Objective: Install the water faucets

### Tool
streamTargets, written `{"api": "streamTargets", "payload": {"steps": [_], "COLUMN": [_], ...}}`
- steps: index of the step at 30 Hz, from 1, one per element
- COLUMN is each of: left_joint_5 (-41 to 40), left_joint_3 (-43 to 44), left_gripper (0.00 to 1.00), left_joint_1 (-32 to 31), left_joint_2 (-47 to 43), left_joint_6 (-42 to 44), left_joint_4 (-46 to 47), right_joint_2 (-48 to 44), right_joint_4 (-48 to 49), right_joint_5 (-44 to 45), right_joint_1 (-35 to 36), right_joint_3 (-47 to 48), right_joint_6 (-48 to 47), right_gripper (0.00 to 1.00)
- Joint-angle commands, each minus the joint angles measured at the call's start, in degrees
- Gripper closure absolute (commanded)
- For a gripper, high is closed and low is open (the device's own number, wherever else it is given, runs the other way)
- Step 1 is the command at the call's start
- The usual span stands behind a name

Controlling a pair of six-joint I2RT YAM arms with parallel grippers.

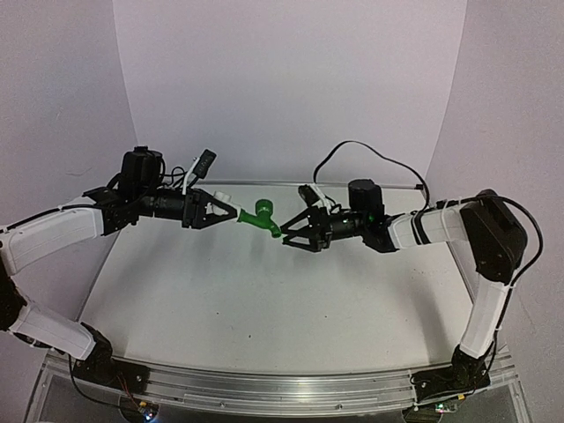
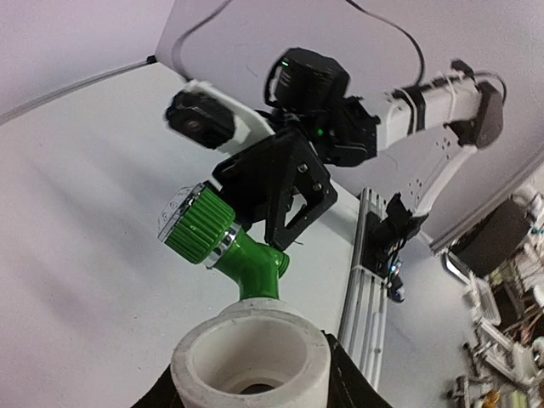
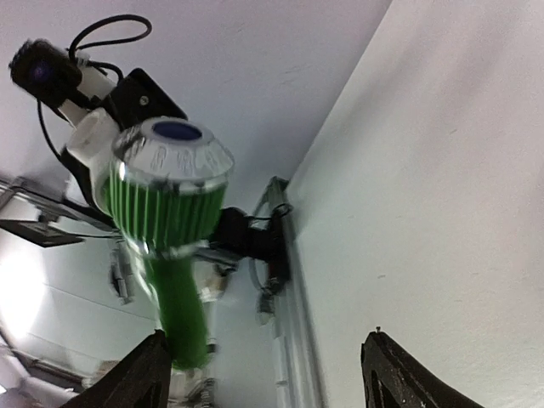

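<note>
Left gripper (image 1: 234,214) is nearly closed on the white pipe fitting (image 2: 251,353), holding it in the air just left of centre in the top view. The green tap (image 1: 262,217) sits against the fitting's far end, pointing toward the other arm. Right gripper (image 1: 294,229) has its jaws spread wide and grips nothing (the tap's spout lies just beside one finger (image 3: 140,374), lower left in its wrist view). Beneath them a pale matte table (image 1: 264,308) fills the lower half of the frame. White backdrop walls (image 1: 291,79) close in behind, an aluminium rail (image 1: 282,388) edges the bottom, and a black cable (image 1: 370,154) loops upper right.
</note>
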Motion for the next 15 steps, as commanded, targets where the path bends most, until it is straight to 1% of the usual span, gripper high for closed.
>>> {"api": "streamTargets", "payload": {"steps": [1, 3, 5, 7, 9, 11, 13, 15], "left_joint_5": [-4.56, -5.94, -5.17, -1.04, 4.15, 7.58, 8.79, 8.20], "left_joint_3": [6.23, 7.73, 9.46, 10.86, 12.19, 12.89, 12.36, 11.24], "left_gripper": [1.00, 1.00, 1.00, 1.00, 1.00, 1.00, 1.00, 1.00], "left_joint_1": [0.91, 1.65, 3.33, 5.33, 6.27, 6.41, 6.41, 6.42], "left_joint_2": [0.99, 2.54, 4.86, 7.63, 10.48, 12.00, 12.25, 11.69], "left_joint_6": [-16.66, -23.71, -30.93, -40.42, -45.66, -47.65, -47.49, -47.00], "left_joint_4": [6.10, 6.10, 6.02, 5.81, 5.61, 5.37, 5.14, 4.91], "right_joint_2": [-11.96, -16.71, -20.77, -24.23, -25.19, -24.13, -21.98, -20.32], "right_joint_4": [-7.16, -8.59, -9.12, -9.02, -5.53, -3.41, -2.35, -1.34], "right_joint_5": [19.21, 26.14, 33.64, 39.13, 46.45, 50.21, 52.86, 52.96], "right_joint_1": [-1.01, -0.20, 3.13, 8.09, 12.18, 13.53, 14.06, 14.61], "right_joint_3": [-6.30, -8.83, -11.52, -13.42, -15.19, -13.93, -11.12, -8.93], "right_joint_6": [-27.83, -39.08, -52.36, -71.98, -83.12, -88.64, -89.45, -89.23], "right_gripper": [0.20, 0.20, 0.19, 0.18, 0.14, 0.11, 0.11, 0.11]}}
